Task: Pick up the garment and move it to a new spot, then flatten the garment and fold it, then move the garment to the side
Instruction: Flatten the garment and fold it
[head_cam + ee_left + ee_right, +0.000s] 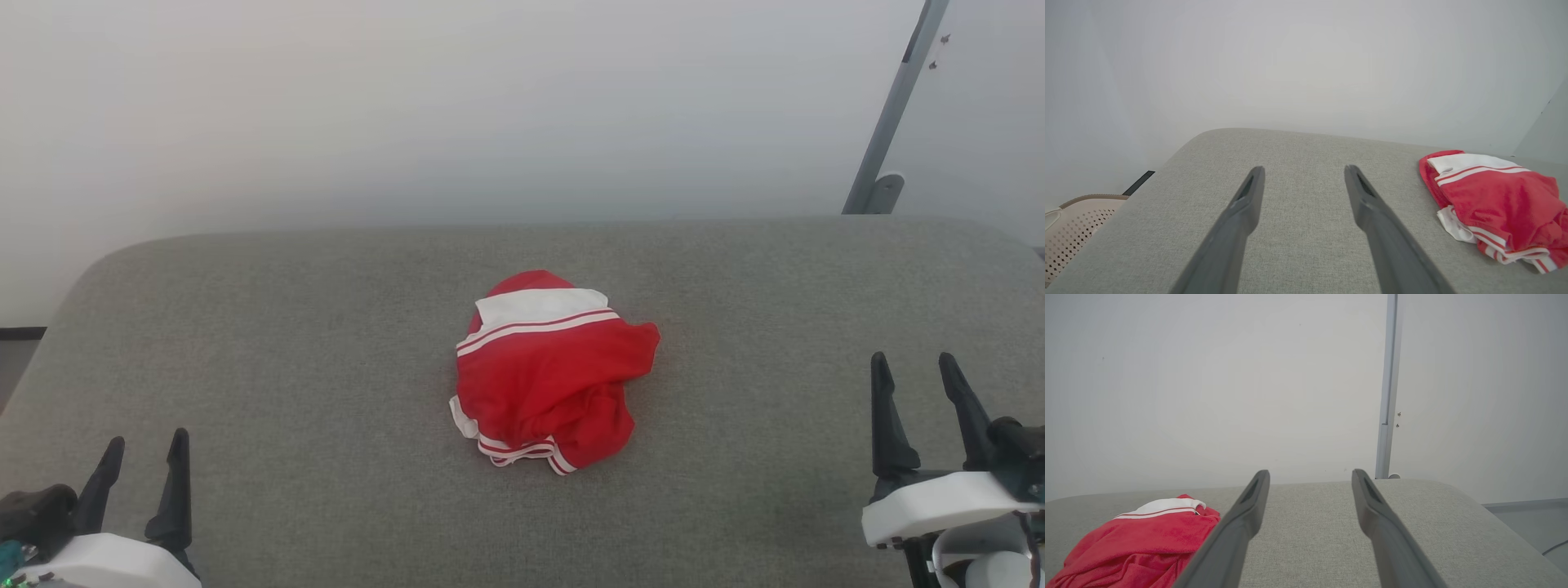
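Here the garment (547,371) lies crumpled between left gripper (147,465) and right gripper (921,384).

A round-cornered grey fabric surface (245,327) meets a plain white wall (408,98), a grey metal post (894,106) behind its right end, a beige perforated container (1073,228) beside its left.

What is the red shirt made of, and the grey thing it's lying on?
The red shirt looks like thin, soft cloth, perhaps a jersey knit, mostly matt: it sits crumpled in loose folds. The grey surface looks like matt woven fabric, probably over padding: a fine speckled weave shows, and its edges are rounded.
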You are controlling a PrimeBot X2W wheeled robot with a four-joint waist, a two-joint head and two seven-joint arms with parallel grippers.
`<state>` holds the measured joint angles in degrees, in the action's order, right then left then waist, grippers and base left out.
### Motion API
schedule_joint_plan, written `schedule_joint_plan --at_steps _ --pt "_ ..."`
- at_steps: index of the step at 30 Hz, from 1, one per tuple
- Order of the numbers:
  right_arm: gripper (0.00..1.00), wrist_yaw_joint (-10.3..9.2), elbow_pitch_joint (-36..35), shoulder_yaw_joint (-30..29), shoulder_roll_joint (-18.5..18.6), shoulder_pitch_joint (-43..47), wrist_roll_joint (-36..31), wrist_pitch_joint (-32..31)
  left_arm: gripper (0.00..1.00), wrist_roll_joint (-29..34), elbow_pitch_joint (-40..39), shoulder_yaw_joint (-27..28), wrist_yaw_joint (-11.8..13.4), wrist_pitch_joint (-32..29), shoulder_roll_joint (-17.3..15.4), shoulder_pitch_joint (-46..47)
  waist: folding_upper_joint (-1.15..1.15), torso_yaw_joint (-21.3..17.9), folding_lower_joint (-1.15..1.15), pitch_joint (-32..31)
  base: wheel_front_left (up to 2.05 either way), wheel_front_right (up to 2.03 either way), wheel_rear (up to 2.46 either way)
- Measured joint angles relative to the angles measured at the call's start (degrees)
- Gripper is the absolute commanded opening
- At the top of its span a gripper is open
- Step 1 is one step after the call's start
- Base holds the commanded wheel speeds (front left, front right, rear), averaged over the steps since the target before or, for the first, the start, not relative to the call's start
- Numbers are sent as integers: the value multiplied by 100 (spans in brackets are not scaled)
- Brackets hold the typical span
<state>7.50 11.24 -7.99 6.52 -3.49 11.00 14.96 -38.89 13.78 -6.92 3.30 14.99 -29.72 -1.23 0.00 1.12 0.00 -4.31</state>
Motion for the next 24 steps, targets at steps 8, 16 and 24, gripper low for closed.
schedule_joint_plan --at_steps 8,16,24 --pt "100 0 -45 242 25 8 113 1 100 63 -33 26 -34 0 81 -14 0 31 0 51 0 0 0" --pt "100 -1 248 856 372 -181 332 -43 100 68 -96 -70 -66 -2 174 50 0 246 0 158 0 0 0" --pt "100 -1 798 1492 699 -963 788 -740 100 122 -240 -330 -154 -63 318 367 0 675 0 388 0 0 0"
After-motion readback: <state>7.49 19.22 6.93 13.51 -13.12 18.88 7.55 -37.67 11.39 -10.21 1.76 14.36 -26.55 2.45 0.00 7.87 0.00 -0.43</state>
